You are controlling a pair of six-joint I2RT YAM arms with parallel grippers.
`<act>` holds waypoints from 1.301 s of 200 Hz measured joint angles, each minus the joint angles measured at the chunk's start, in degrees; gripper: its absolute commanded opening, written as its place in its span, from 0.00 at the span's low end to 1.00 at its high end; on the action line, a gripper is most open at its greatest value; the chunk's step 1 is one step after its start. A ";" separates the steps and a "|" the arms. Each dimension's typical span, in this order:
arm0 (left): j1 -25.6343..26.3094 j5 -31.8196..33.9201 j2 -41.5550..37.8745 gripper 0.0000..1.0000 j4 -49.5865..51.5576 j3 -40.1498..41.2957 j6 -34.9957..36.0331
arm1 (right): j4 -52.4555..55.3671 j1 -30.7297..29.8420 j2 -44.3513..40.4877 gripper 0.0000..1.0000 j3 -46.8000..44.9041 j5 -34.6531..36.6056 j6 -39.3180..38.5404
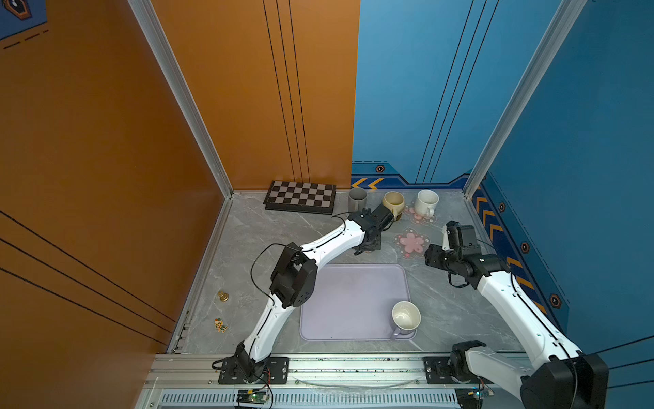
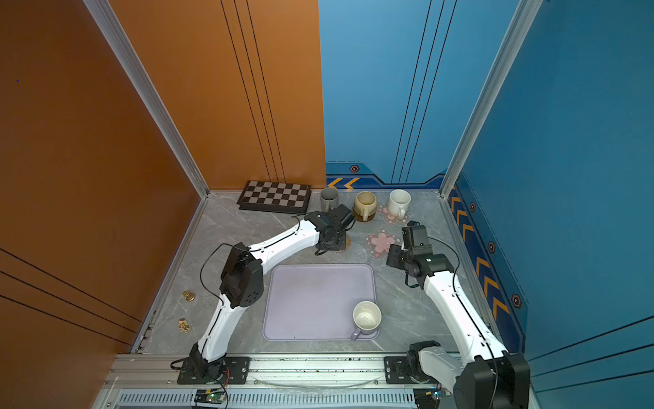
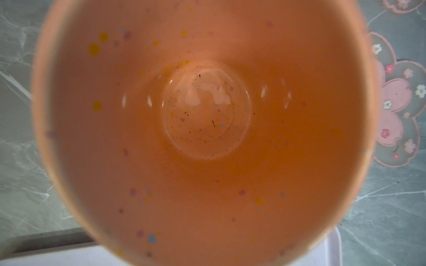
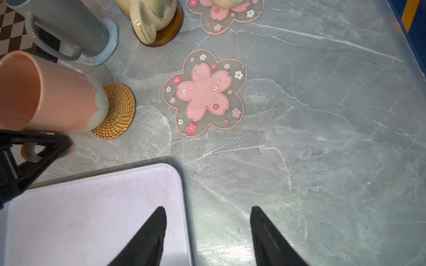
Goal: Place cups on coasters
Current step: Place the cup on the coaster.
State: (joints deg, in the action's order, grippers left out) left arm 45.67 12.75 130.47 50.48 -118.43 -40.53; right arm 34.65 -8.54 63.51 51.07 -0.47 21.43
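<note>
Jaws of the left gripper (image 4: 43, 149) are clenched on the handle of the orange mug (image 4: 46, 92), whose base sits over the woven coaster (image 4: 119, 115); contact cannot be told. Jaws of the right gripper (image 4: 207, 230) stand apart and empty above a corner of the tray (image 4: 92, 207), near a bare flower coaster (image 4: 204, 92). The lavender mug (image 1: 406, 317) stands on that tray.

The cup (image 3: 207, 138) is orange with coloured specks; the woven coaster (image 4: 119, 110) is tan.
</note>
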 measured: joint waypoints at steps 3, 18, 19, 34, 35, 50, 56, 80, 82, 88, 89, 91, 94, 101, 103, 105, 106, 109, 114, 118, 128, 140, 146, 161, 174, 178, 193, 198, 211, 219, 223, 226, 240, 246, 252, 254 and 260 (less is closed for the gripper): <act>0.00 -0.02 0.11 0.00 0.04 0.00 -0.02 | -0.07 0.00 0.00 0.61 0.00 -0.07 0.04; -0.04 -0.28 0.46 0.00 0.15 -0.13 -0.02 | -0.61 0.00 0.00 0.61 -0.02 -0.74 0.59; -0.04 -0.28 0.50 0.00 0.15 -0.15 -0.02 | -0.63 0.00 0.00 0.61 -0.02 -0.81 0.63; -0.11 -0.42 0.59 0.00 0.15 -0.31 -0.02 | -1.14 -0.02 0.00 0.61 -0.02 -1.11 1.07; -0.11 -0.39 0.59 0.00 0.15 -0.31 -0.02 | -1.20 -0.02 0.00 0.61 -0.02 -1.14 1.09; -0.20 -0.42 0.59 0.00 0.13 -0.59 -0.02 | -1.40 -0.02 0.00 0.61 -0.02 -1.29 1.18; -0.24 -0.42 0.59 0.00 0.15 -0.74 -0.02 | -1.42 -0.02 0.00 0.61 -0.02 -1.31 1.31; -0.31 -0.39 0.72 0.00 0.13 -1.55 -0.09 | -1.86 -0.02 0.00 0.61 -0.02 -1.33 1.33; -0.31 -0.42 0.79 0.00 0.13 -1.64 -0.09 | -1.90 -0.02 0.00 0.61 -0.02 -1.33 1.36; -0.31 -0.42 0.94 0.00 0.13 -1.86 -0.26 | -1.99 -0.02 0.00 0.61 -0.02 -1.33 1.36; -0.31 -0.42 0.98 0.00 0.13 -1.95 -0.28 | -2.01 -0.02 0.00 0.61 -0.02 -1.33 1.36; -0.31 -0.42 1.07 0.00 0.15 -2.05 -0.33 | -2.08 -0.02 0.00 0.61 -0.02 -1.33 1.36; -0.31 -0.44 1.22 0.00 0.15 -2.23 -0.48 | -2.16 -0.02 0.00 0.61 -0.02 -1.33 1.38; -0.31 -0.52 1.62 0.00 0.09 -2.60 -0.57 | -2.36 -0.02 0.04 0.61 -0.02 -1.33 1.49; -0.31 -0.57 1.73 0.00 0.04 -2.71 -0.66 | -2.38 -0.02 0.04 0.61 -0.02 -1.33 1.49; -0.31 -0.63 1.88 0.00 0.04 -2.80 -0.70 | -2.40 -0.02 0.07 0.61 -0.02 -1.33 1.53; -0.31 -0.66 1.95 0.00 0.02 -2.84 -0.70 | -2.43 -0.02 0.07 0.61 -0.02 -1.33 1.53; -0.31 -0.76 2.16 0.00 0.04 -2.99 -0.76 | -2.49 -0.02 0.07 0.61 -0.04 -1.36 1.53; -0.31 -0.85 2.51 0.00 0.02 -3.23 -0.94 | -2.62 -0.02 0.11 0.61 -0.07 -1.36 1.53; -0.31 -0.92 2.86 0.00 -0.02 -3.34 -0.96 | -2.78 -0.02 0.13 0.61 -0.13 -1.36 1.53; -0.31 -1.07 3.52 0.00 -0.04 -3.56 -1.11 | -2.86 -0.02 0.20 0.61 -0.17 -1.46 1.53; -0.31 -1.22 4.11 0.00 0.02 -3.56 -1.16 | -2.99 -0.02 0.26 0.61 -0.31 -1.53 1.53; -0.31 -1.27 4.28 0.00 0.07 -3.56 -1.16 | -3.06 -0.02 0.26 0.61 -0.39 -1.53 1.53; -0.31 -1.27 4.35 0.00 0.13 -3.58 -1.25 | -3.28 -0.02 0.26 0.61 -0.52 -1.53 1.53; -0.31 -1.27 4.35 0.00 0.04 -3.74 -1.33 | -3.39 -0.02 0.26 0.61 -0.59 -1.53 1.53; -0.31 -1.27 4.35 0.00 0.02 -3.74 -1.36 | -3.43 -0.02 0.26 0.61 -0.63 -1.53 1.53; -0.31 -1.27 4.35 0.00 0.11 -3.74 -1.38 | -3.50 -0.02 0.26 0.61 -0.92 -1.53 1.53; -0.31 -1.27 4.35 0.00 0.09 -3.74 -1.38 | -3.52 0.00 0.26 0.61 -1.03 -1.53 1.53; -0.31 -1.27 4.35 0.00 0.11 -3.74 -1.40 | -3.58 -0.02 0.26 0.61 -1.31 -1.53 1.53; -0.31 -1.27 4.35 0.00 0.13 -3.74 -1.53 | -3.65 -0.02 0.28 0.61 -1.33 -1.53 1.53; -0.31 -1.27 4.35 0.00 0.13 -3.74 -1.53 | -3.72 0.00 0.31 0.61 -1.33 -1.53 1.53; -0.31 -1.27 4.35 0.00 0.13 -3.74 -1.55 | -3.78 0.00 0.31 0.61 -1.33 -1.53 1.53; -0.28 -1.27 4.35 0.00 0.11 -3.74 -1.55 | -3.82 -0.02 0.31 0.61 -1.33 -1.53 1.53; -0.28 -1.27 4.35 0.00 0.13 -3.74 -1.55 | -3.82 0.00 0.31 0.61 -1.33 -1.53 1.53; -0.28 -1.27 4.35 0.00 0.13 -3.74 -1.55 | -3.82 0.00 0.31 0.61 -1.33 -1.53 1.51; -0.28 -1.27 4.35 0.00 0.13 -3.74 -1.55 | -3.82 0.00 0.31 0.61 -1.33 -1.55 1.53; -0.28 -1.27 4.35 0.00 0.13 -3.74 -1.57 | -3.82 -0.02 0.31 0.61 -1.33 -1.55 1.53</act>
State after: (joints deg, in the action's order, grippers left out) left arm 45.39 11.49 134.82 50.61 -122.17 -42.11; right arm 30.83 -8.56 63.81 49.74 -2.02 22.96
